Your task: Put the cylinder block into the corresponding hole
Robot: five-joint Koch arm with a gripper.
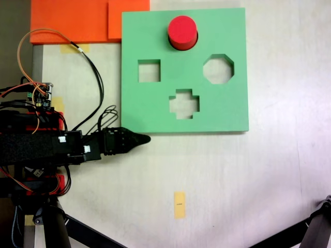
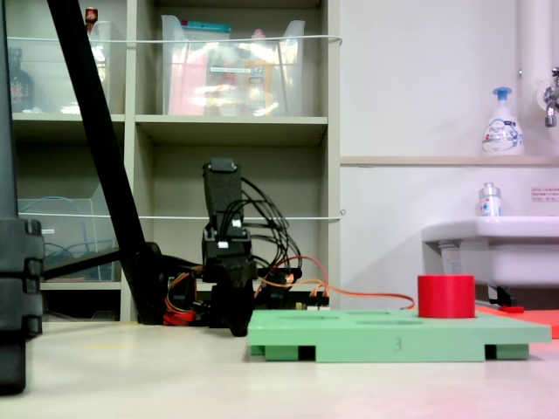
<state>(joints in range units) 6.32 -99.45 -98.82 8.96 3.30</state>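
From the fixed view above the table I see the cylinder block [image 1: 182,32] standing on the green foam board [image 1: 155,31] near its far edge, roughly midway along that edge. Its flat round top faces straight up at the camera, so its axis runs vertical. In the low side-on fixed view it [image 2: 445,296] reads as a short red drum standing upright, with no tilt I can make out, its base at the board's [image 2: 397,336] top surface toward the right end. I cannot tell whether it sits down in a cutout or merely rests on the foam; the circular hole itself is hidden beneath it if it is there.

The board shows three open cutouts from above: a square [image 1: 149,71] on the left, an octagon [image 1: 218,68] on the right, and a cross shape [image 1: 184,103] nearest the arm.

My gripper [image 1: 144,138] lies low on the table, just off the board's near left corner, pointing right along the near edge and well apart from the red block. The black tip tapers to a single point, the jaws stacked one behind the other, so I cannot tell whether it is parted or closed. In the side view the arm [image 2: 229,262] is folded down left of the board, with nothing visibly held.
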